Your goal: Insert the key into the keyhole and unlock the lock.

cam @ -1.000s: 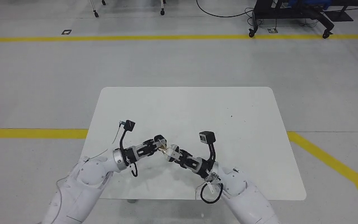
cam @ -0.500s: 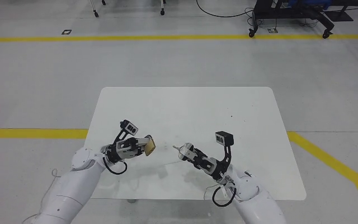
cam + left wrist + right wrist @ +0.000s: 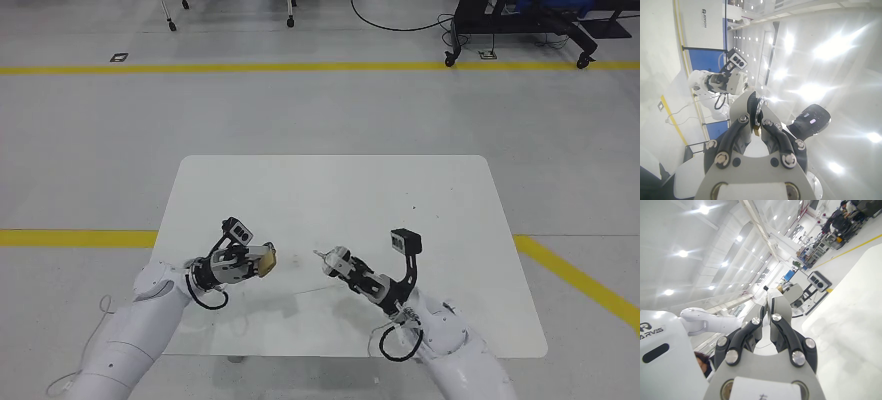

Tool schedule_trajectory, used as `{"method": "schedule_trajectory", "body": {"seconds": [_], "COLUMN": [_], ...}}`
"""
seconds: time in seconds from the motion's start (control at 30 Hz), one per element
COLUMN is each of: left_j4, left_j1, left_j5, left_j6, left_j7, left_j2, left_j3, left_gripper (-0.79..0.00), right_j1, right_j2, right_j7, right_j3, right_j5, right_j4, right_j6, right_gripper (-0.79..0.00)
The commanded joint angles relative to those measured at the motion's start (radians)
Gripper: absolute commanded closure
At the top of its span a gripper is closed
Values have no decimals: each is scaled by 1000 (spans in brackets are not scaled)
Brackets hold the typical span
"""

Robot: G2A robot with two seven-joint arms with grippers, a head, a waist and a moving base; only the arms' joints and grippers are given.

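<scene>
My left gripper (image 3: 258, 262) is shut on a small brass padlock (image 3: 268, 261), held above the white table (image 3: 400, 200) at its front left. In the left wrist view the padlock's silver shackle (image 3: 759, 106) sits between the fingers, with the brass body (image 3: 757, 132) behind them. My right gripper (image 3: 333, 263) is shut on a thin silver key (image 3: 322, 256) that points toward the padlock. A clear gap separates key and padlock. In the right wrist view the key (image 3: 768, 310) is seen edge-on between the fingers, and the padlock (image 3: 780, 288) shows farther off.
The white table's front edge (image 3: 300, 355) lies close under both arms. A thin cable (image 3: 300, 291) trails over the tabletop between them. Grey floor with yellow lines (image 3: 60, 238) surrounds the table.
A second ago the key and padlock met at the table's front middle. Both arms have since drawn apart, the left with the padlock, the right with the key.
</scene>
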Motion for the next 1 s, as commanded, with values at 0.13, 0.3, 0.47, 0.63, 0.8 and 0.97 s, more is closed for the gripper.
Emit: {"method": "schedule_trajectory", "body": {"seconds": [0.13, 0.3, 0.47, 0.63, 0.8, 0.97], "left_j4": [-63, -95, -102, -102, -123, -173], "left_j1": [18, 16, 6, 6, 22, 48], "left_j5": [129, 126, 155, 155, 187, 258], "left_j6": [97, 195, 250, 250, 246, 304], "left_j7": [112, 150, 181, 181, 227, 270], "left_j2": [14, 15, 16, 16, 19, 34], "left_j3": [-12, -20, -18, -18, -24, -50], "left_gripper": [0, 0, 0, 0, 0, 0], "right_j1": [-119, -128, -130, -130, -123, -125], "right_j2": [-19, -30, -37, -37, -34, -13], "right_j7": [-421, -706, -814, -814, -801, -884], "right_j3": [-23, -48, -72, -72, -71, -34], "right_j5": [-817, -1222, -1334, -1334, -1385, -1578], "right_j4": [-153, -141, -114, -114, -136, -185], "right_j6": [47, 215, 334, 334, 339, 276], "right_gripper": [0, 0, 0, 0, 0, 0]}}
